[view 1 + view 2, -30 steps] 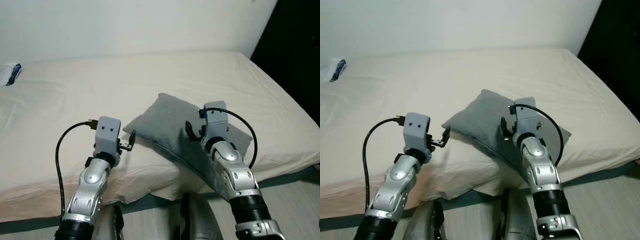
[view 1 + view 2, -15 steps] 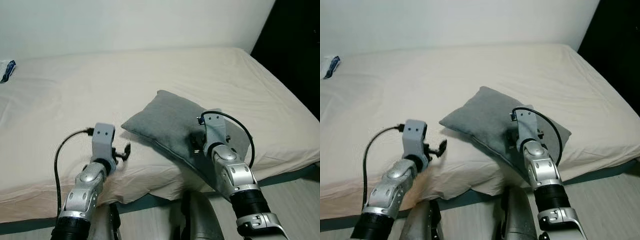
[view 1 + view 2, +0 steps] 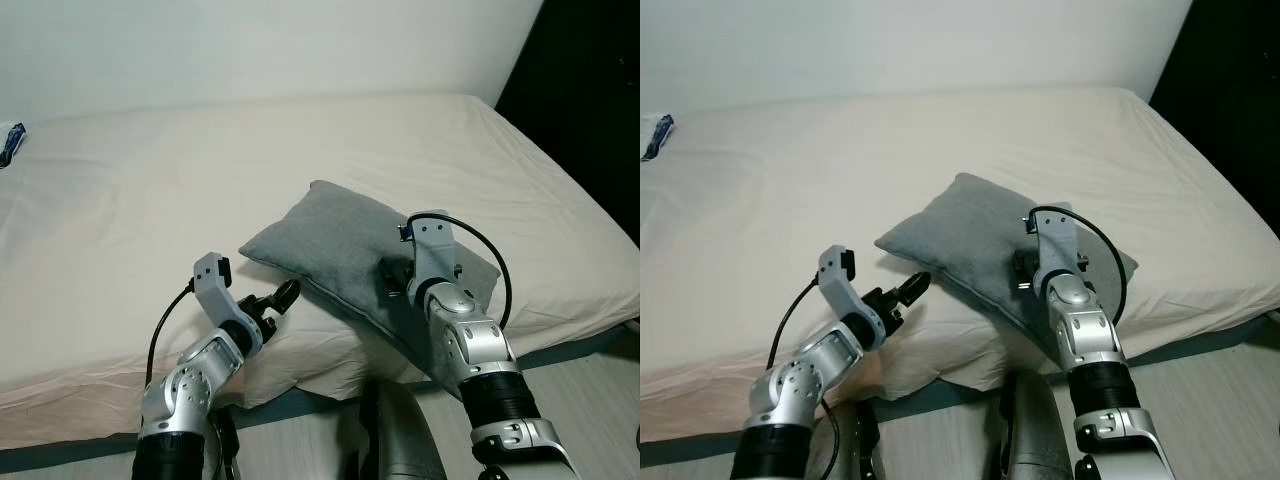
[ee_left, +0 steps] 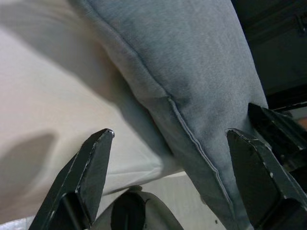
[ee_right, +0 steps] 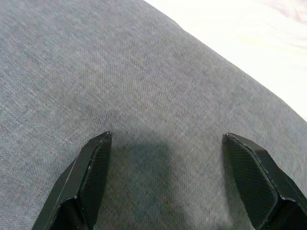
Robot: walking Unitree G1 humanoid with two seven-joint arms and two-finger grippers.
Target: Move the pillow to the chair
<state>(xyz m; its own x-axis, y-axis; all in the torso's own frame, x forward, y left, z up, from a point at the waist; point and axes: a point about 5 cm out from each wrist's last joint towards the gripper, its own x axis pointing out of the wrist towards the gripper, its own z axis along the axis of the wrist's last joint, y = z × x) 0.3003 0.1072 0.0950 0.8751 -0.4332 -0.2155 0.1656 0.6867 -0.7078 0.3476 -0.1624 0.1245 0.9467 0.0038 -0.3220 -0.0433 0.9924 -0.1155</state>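
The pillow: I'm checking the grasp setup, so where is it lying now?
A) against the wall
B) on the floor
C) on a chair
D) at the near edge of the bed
D: the grey pillow lies on the bed by its near edge, both open grippers at it.

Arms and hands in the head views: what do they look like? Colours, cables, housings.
Both arms are silver metal with black bands near the base. Each wrist carries a pale grey boxy camera housing, with a black cable looping from it back toward the forearm. The left hand and right hand each have two long black fingers with wedge-shaped tips.
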